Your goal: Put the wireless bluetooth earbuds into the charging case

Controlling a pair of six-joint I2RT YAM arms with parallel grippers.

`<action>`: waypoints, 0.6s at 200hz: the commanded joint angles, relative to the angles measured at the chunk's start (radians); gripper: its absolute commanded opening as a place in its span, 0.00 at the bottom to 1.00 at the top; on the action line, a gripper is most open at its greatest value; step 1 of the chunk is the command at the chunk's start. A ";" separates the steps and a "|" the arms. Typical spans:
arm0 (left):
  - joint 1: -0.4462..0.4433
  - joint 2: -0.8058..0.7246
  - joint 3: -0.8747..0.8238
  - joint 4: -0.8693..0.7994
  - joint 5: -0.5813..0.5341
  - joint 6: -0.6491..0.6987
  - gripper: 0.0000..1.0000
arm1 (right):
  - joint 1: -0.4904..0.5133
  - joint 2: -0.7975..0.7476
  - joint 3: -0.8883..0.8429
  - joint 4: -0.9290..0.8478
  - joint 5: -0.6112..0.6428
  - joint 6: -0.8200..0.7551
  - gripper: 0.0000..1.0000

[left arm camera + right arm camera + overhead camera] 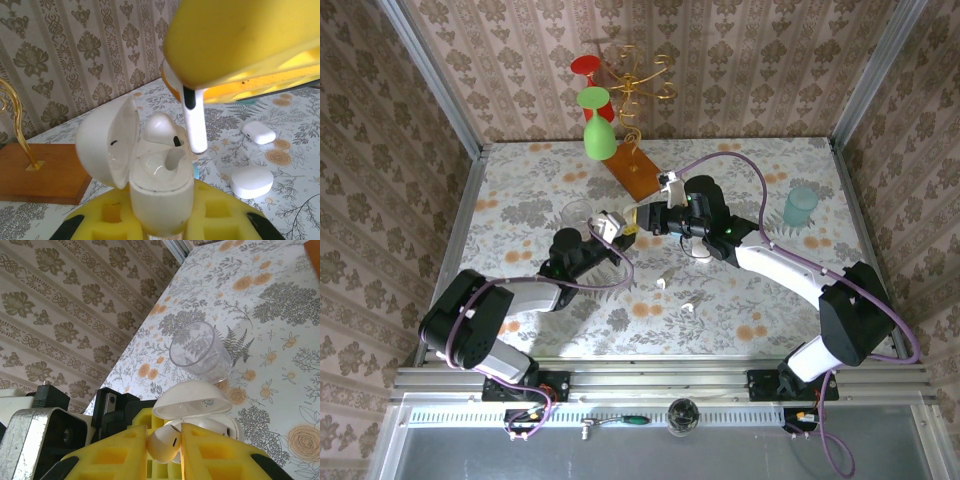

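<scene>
l gripper (162, 220): clenched on the open charging case (161, 192); case upright, lid (107, 145) swung left.
r gripper (164, 439): we see it pinching a white earbud (163, 446) betw its yellow pads.
held earbud, stem: hangs down just above the case's right rim; we can't tell if it touches.
2nd earbud (160, 129): sits in the case.
nearby: clear cup (200, 352) just behind the case, wooden base (40, 170) to the left, white pebble-shaped case (251, 181) on the table (800, 290).
</scene>
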 commanded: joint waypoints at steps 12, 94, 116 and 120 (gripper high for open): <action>-0.006 -0.017 -0.015 0.066 0.035 -0.024 0.00 | 0.004 0.032 0.034 0.009 0.036 -0.009 0.24; -0.005 -0.026 -0.018 0.075 0.008 -0.059 0.00 | 0.004 0.035 0.000 0.011 0.056 -0.011 0.24; -0.005 -0.027 -0.001 0.060 -0.029 -0.084 0.00 | 0.004 0.030 -0.011 -0.006 0.067 -0.016 0.24; -0.005 -0.027 0.002 0.058 -0.027 -0.086 0.00 | 0.005 0.029 -0.015 -0.006 0.069 -0.016 0.25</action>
